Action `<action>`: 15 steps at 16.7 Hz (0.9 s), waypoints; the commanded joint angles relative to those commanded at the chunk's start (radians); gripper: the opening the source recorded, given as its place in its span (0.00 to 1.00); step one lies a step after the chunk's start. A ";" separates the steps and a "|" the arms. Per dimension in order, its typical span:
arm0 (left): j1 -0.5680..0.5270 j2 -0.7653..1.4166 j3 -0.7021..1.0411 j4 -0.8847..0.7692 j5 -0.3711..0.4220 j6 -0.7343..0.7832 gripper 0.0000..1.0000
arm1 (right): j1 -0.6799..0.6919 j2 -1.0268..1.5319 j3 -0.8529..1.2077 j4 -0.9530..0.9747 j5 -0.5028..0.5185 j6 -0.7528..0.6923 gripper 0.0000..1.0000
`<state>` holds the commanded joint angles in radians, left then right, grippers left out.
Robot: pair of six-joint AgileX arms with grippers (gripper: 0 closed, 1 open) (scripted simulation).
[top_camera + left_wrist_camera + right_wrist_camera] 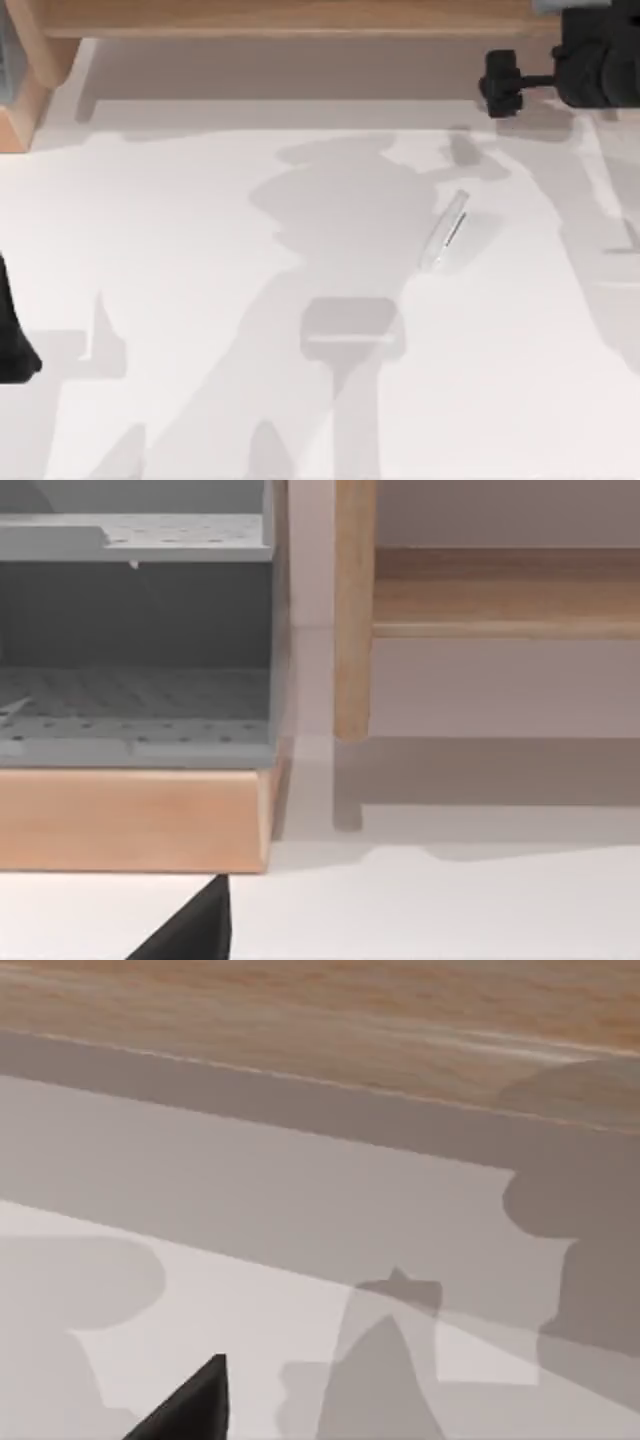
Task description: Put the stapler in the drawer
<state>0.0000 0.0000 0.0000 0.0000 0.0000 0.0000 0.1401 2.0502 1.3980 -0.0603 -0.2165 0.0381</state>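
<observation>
Reaching the slim white bar-shaped stapler (444,229), well apart from the right hand (500,85), whose finger state I couldn't tell, called for aligning along its tilted length.

Matte black right arm (598,60) showing bulky rounded housings, thin black rod linking them to small blocky black right gripper (501,84). Matte black left arm (12,335) appearing as smooth dark sliver. Black wedge-shaped fingertip (195,930) showing in left wrist view; matching black pointed fingertip (190,1405) showing in right wrist view.
</observation>
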 joint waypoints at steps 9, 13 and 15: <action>0.000 0.000 0.000 0.000 0.000 0.000 1.00 | 0.142 0.147 0.635 -1.002 0.151 0.758 1.00; 0.000 0.000 0.000 0.000 0.000 0.000 1.00 | 0.252 0.288 0.750 -1.226 0.202 0.901 1.00; 0.000 0.000 0.000 0.000 0.000 0.000 1.00 | 0.286 0.325 0.766 -1.278 0.216 0.928 1.00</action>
<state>0.0000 0.0000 0.0000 0.0000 0.0000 0.0000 0.4259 2.3747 2.1644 -1.3385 -0.0002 0.9662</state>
